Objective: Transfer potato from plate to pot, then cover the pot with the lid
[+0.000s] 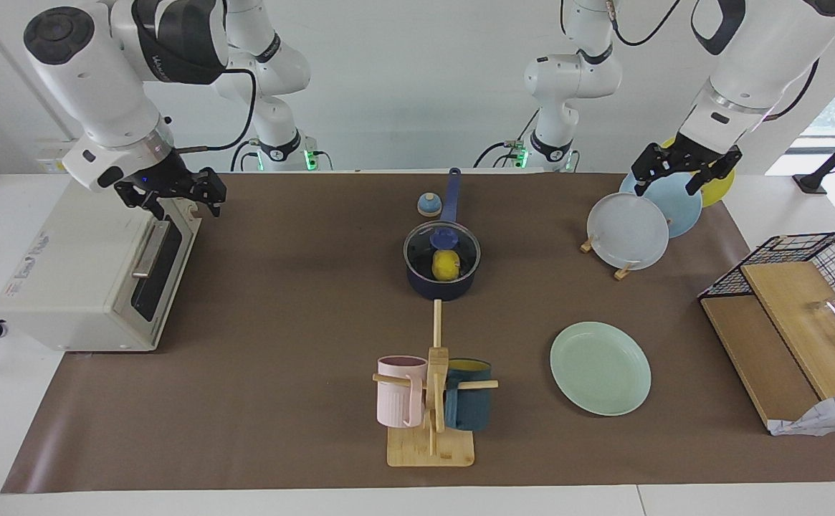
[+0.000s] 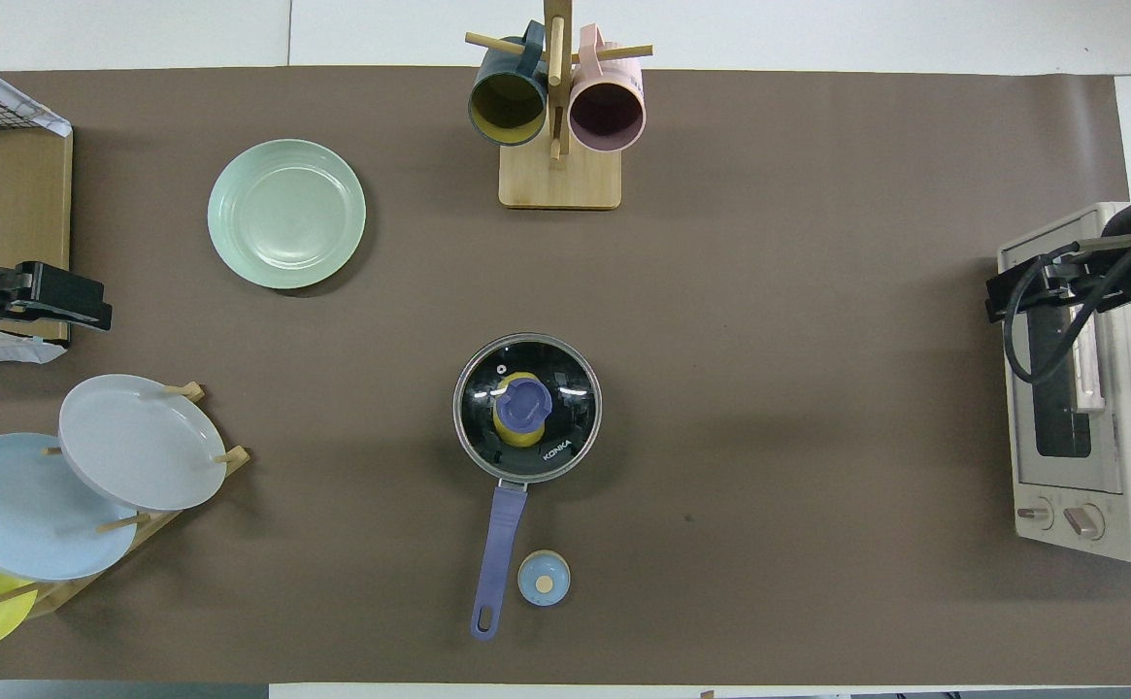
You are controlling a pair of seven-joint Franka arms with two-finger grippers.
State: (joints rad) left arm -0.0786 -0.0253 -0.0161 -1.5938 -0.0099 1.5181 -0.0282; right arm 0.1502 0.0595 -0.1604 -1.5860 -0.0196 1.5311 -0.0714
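Observation:
The dark blue pot (image 1: 442,289) (image 2: 497,544) stands mid-table with its handle pointing toward the robots. The glass lid (image 1: 460,244) (image 2: 565,383) with a blue knob sits on it. Through the glass I see the yellow potato (image 1: 446,265) (image 2: 518,434) inside the pot. The mint-green plate (image 1: 600,368) (image 2: 286,214) lies bare, farther from the robots, toward the left arm's end. My right gripper (image 1: 184,209) (image 2: 997,301) hangs open over the toaster oven's top edge, holding nothing. My left gripper (image 1: 666,188) (image 2: 89,301) waits open and holds nothing, over the upright plates in the facing view.
A toaster oven (image 1: 94,265) stands at the right arm's end. A rack of upright plates (image 1: 628,231) and a wire basket with wooden boards (image 1: 783,301) are at the left arm's end. A mug tree (image 1: 431,401) stands farther out than the pot. A small blue dome (image 1: 428,205) sits beside the pot's handle.

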